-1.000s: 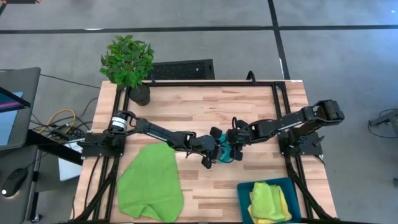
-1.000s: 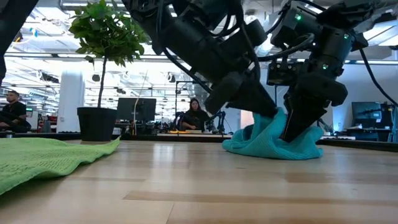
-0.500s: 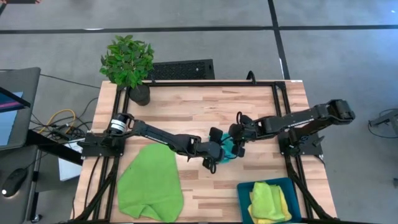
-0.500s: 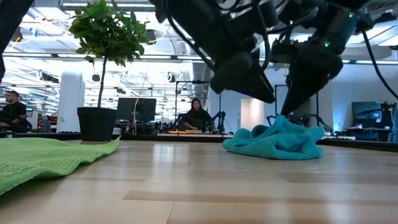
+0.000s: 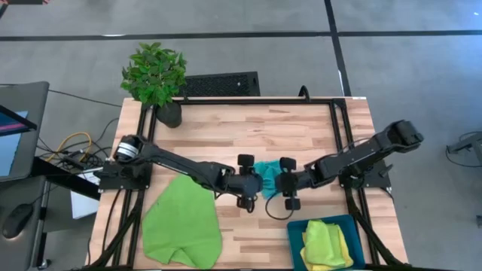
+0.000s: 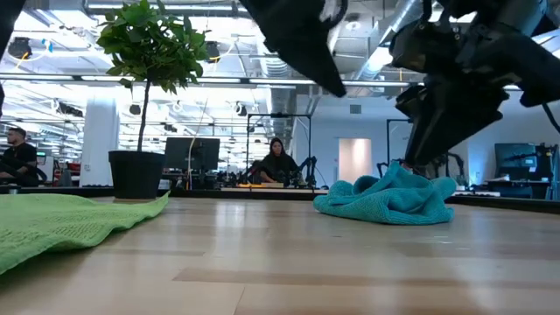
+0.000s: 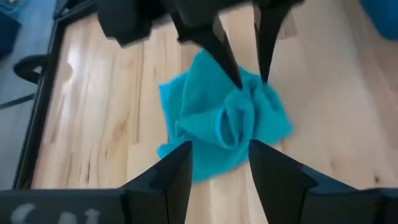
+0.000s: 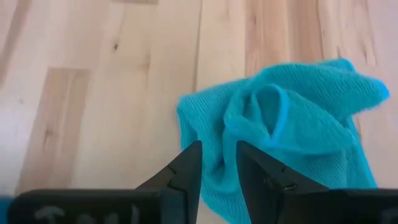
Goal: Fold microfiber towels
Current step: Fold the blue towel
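The wooden counter [image 5: 241, 132] carries everything here, framed by a black rail along its edges. On its front left part lies the largest cloth, a lime green towel [image 5: 182, 223], spread flat with a rumpled near edge; in the low view it shows as a green sheet [image 6: 61, 226] at the picture's left. At the front right corner sits a blue bin [image 5: 295, 232] holding a second lime green towel [image 5: 322, 239] on top of a yellow towel [image 5: 343, 252]. A potted plant [image 5: 156, 77] stands at the back left corner.

The turquoise towel [image 5: 266, 178] lies bunched in a loose heap near the middle of the counter, between the two arms' ends. The left tool [image 5: 245, 181] sits just beside its left edge, lifted off the cloth, fingers [image 7: 171, 177] spread apart and empty, the heap [image 7: 221, 118] lying beyond them. The right tool [image 5: 288, 184] sits at the towel's right edge, its fingers [image 8: 188, 165] parted by a narrow gap with nothing in it, tips at the cloth's edge [image 8: 280, 134].

Behind the counter, a person [image 6: 277, 164] sits at a desk in the room.
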